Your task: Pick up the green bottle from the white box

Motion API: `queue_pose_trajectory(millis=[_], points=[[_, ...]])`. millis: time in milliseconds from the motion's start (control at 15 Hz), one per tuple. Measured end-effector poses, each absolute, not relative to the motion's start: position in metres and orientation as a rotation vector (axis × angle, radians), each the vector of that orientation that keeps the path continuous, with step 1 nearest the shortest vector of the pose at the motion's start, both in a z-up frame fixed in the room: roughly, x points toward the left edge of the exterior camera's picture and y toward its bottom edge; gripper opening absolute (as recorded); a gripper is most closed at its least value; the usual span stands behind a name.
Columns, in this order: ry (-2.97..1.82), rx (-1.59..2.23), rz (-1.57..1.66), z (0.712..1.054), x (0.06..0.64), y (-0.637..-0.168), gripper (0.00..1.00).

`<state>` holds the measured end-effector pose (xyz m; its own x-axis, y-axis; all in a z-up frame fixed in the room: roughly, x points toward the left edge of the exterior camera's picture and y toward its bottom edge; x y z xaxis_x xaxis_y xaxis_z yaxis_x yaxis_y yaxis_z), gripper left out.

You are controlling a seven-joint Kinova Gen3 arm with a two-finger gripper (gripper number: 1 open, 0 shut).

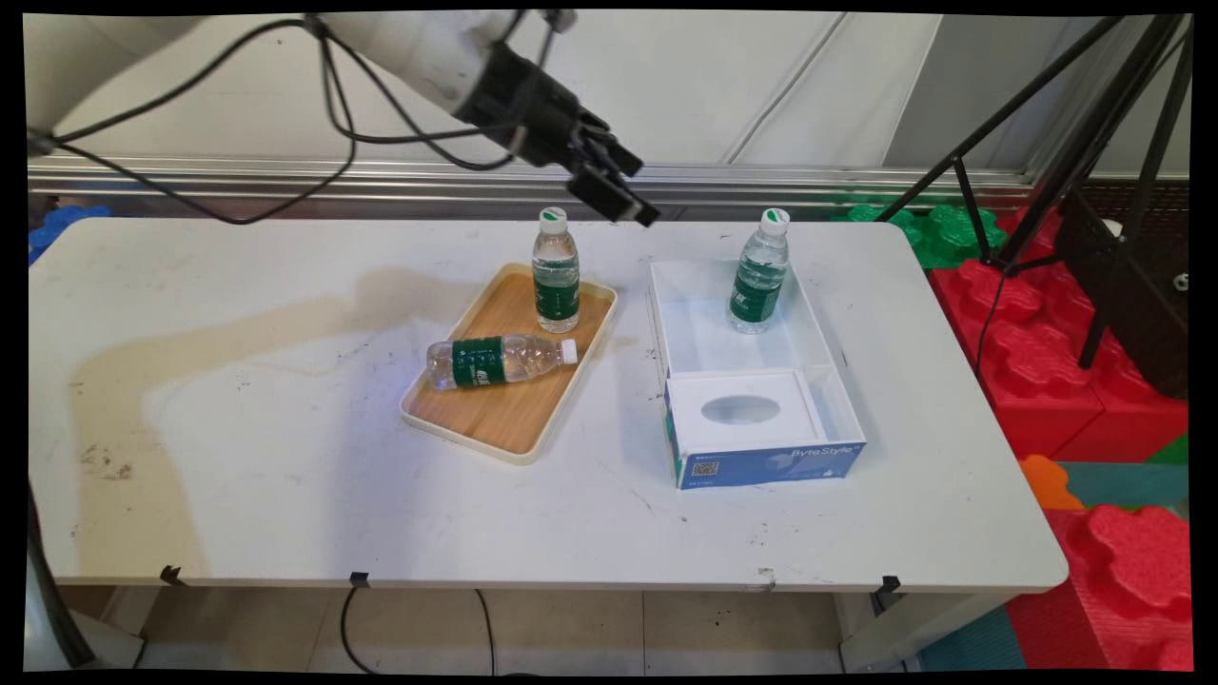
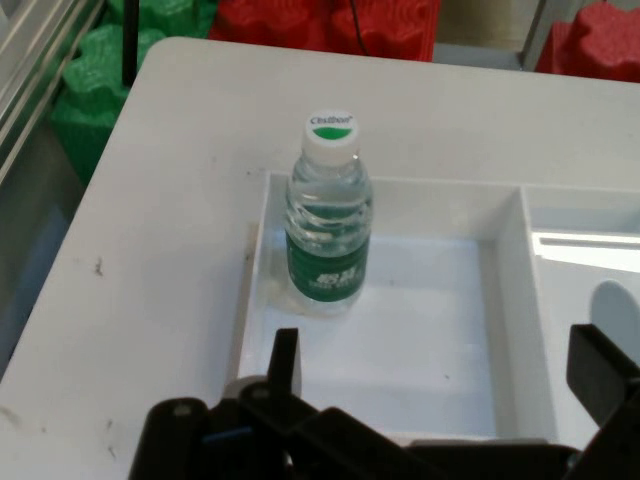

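My gripper (image 1: pixel 645 195) hangs open and holds nothing, high over the table's far side between the tray and the box. In the hand view the gripper (image 2: pixel 442 345) looks down at a clear water bottle (image 2: pixel 328 225) with a green label and white cap. That bottle (image 1: pixel 758 276) stands upright at the far end of a white open box (image 1: pixel 820 319), well below the fingers (image 2: pixel 285 362). The box wall (image 2: pixel 505 300) shows behind the bottle. A white insert with an oval recess sits in the white box's near end.
A wooden tray (image 1: pixel 514 414) left of the white box carries one upright bottle (image 1: pixel 556 276) and one lying bottle (image 1: pixel 500 360). Black cables (image 1: pixel 333 124) hang from the arm. A black tripod (image 1: pixel 1094 143) and red foam blocks (image 1: pixel 1047 381) stand past the table's right edge.
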<state>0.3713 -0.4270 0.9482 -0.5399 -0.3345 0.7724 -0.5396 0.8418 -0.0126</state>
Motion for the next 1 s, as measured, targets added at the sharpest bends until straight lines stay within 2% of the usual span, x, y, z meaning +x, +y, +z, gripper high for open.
queue_pose_trajectory(millis=[600,1000], points=[[-2.227,0.614,0.319,0.893,0.309,-0.493,1.00],[-2.246,0.607,0.315,0.863,0.280,-0.520,1.00]])
